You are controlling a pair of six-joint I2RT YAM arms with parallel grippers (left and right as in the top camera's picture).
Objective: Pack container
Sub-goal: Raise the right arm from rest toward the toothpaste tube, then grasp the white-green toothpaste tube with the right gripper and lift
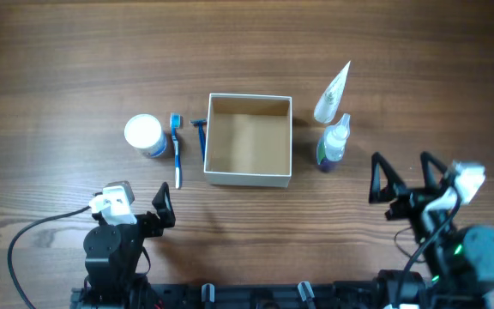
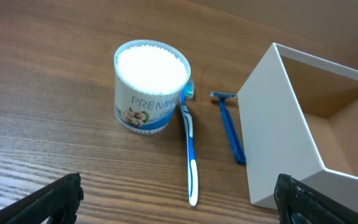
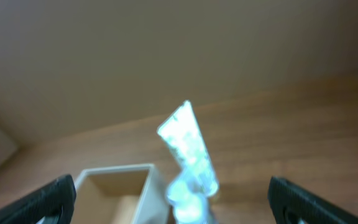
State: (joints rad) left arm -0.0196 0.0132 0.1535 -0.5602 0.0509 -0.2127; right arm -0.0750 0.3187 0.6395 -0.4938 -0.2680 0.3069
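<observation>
The container [image 1: 249, 178] is a square shallow cardboard box with white walls and a brown inside, mid-table, with nothing in it. It also shows in the left wrist view [image 2: 278, 130] and the right wrist view [image 3: 114, 173]. Left of it lie a blue razor [image 1: 201, 137], a blue-and-white toothbrush [image 1: 177, 150] and a round white-lidded jar [image 1: 144, 135]. Right of it are a white tube [image 1: 333, 92] and a small clear bottle [image 1: 336, 142]. My left gripper [image 1: 140, 210] is open near the front left. My right gripper [image 1: 401, 180] is open at the front right. Neither holds anything.
Bare wood-grain table surrounds the items. The razor [image 2: 230, 127], toothbrush [image 2: 190, 146] and jar [image 2: 151, 87] lie ahead of my left gripper [image 2: 179, 205]. The tube [image 3: 188, 146] and bottle [image 3: 188, 202] appear blurred between my right fingers [image 3: 173, 202].
</observation>
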